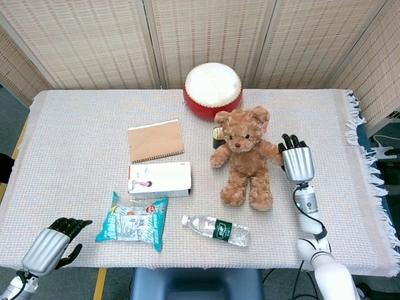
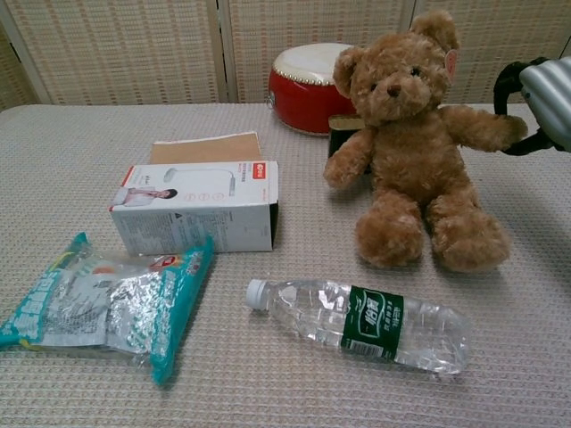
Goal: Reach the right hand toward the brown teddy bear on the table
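The brown teddy bear [image 1: 245,156] sits upright in the middle right of the table, facing me; the chest view shows the bear [image 2: 410,152] up close. My right hand [image 1: 295,161] hovers just right of it with its back up and dark fingers pointing away. In the chest view my right hand [image 2: 546,102] is at the right edge, its curved fingers beside the tip of the bear's outstretched arm, holding nothing. Off the table's near left corner, my left hand [image 1: 51,244] hangs low, fingers loosely bent and empty.
A red drum [image 1: 212,87] and a small dark item [image 1: 217,136] stand behind the bear. To its left lie a brown notebook [image 1: 155,140], a white box [image 1: 159,179] and a teal snack bag [image 1: 132,220]. A water bottle [image 1: 216,229] lies in front.
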{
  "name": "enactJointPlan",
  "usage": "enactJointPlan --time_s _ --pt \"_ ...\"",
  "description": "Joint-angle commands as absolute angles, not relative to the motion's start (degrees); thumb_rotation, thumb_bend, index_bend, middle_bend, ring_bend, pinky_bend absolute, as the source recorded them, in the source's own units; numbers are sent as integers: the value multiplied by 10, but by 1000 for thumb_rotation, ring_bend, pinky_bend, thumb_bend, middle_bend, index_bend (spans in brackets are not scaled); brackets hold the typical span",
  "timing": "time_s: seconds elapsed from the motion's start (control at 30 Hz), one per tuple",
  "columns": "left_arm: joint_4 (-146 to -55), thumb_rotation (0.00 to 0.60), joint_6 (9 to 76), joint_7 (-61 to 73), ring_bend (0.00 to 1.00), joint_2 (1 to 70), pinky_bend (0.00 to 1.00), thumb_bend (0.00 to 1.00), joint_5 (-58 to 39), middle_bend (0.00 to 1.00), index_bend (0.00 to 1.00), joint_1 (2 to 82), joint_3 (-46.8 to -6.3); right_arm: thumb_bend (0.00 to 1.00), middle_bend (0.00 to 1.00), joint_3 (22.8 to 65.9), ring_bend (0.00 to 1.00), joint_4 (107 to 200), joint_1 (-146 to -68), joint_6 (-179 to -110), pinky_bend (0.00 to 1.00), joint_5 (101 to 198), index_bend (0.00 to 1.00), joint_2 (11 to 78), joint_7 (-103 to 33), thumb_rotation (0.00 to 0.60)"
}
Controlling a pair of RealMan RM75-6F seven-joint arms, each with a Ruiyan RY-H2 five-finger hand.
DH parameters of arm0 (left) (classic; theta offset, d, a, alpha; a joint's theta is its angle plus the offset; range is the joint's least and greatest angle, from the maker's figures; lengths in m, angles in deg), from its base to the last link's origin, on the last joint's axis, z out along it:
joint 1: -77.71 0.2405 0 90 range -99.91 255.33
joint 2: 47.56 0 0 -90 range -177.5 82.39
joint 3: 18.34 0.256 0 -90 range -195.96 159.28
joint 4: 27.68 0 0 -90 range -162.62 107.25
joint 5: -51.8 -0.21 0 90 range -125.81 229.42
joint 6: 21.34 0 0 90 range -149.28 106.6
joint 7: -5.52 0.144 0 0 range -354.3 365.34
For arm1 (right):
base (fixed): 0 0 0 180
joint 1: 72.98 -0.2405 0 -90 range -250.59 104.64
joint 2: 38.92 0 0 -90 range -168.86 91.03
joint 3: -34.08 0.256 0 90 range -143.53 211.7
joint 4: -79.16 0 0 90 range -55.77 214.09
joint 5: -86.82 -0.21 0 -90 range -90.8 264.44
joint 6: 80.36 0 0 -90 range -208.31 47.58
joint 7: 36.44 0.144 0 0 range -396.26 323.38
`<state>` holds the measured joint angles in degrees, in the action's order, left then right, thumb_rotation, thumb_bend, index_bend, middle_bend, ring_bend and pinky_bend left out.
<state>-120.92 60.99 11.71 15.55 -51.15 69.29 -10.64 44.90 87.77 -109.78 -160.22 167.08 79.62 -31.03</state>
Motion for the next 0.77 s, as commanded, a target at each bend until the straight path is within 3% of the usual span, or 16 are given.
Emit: enactJointPlan --time_s 0.03,0.13,0.2,0.27,0.33,0.4,0.5,0.57,0.77 --pt "-1207 600 609 119 254 156 279 441 -511 282 206 693 -107 102 290 437 204 892 -1082 -1589 613 1680 402 781 -298 600" --pt "-1209 600 607 117 254 156 279 441 -507 282 205 693 -107 102 133 431 47 922 -1062 -1599 469 1685 96 758 -273 600" --pt "-1207 600 608 118 254 156 279 441 -506 283 205 693 -108 102 56 422 2 967 -1036 -1613 332 1690 4 732 -247 600" --pt "-1206 600 606 118 254 157 279 440 -503 282 206 693 -109 102 26 410 0 1037 -1002 -1620 236 1694 0 694 -241 600" --pt "-1208 600 603 116 254 157 280 440 -498 283 206 692 -111 102 20 386 0 1173 -954 -1626 201 1700 0 619 -284 600" --pt "-1207 600 603 117 254 157 280 440 -496 283 206 692 -112 102 20 356 0 1354 -910 -1636 200 1703 0 518 -367 600" --pt "-1209 600 603 119 254 156 280 441 -494 283 205 694 -111 102 17 322 0 1554 -866 -1643 201 1693 27 405 -472 600" --pt "-1210 600 607 120 254 156 280 441 -496 284 205 694 -112 102 15 307 0 1613 -848 -1649 202 1693 65 367 -499 600" --pt "-1213 600 605 127 254 158 280 441 -497 285 206 694 -113 102 15 302 0 1650 -826 -1663 208 1702 110 342 -529 600"
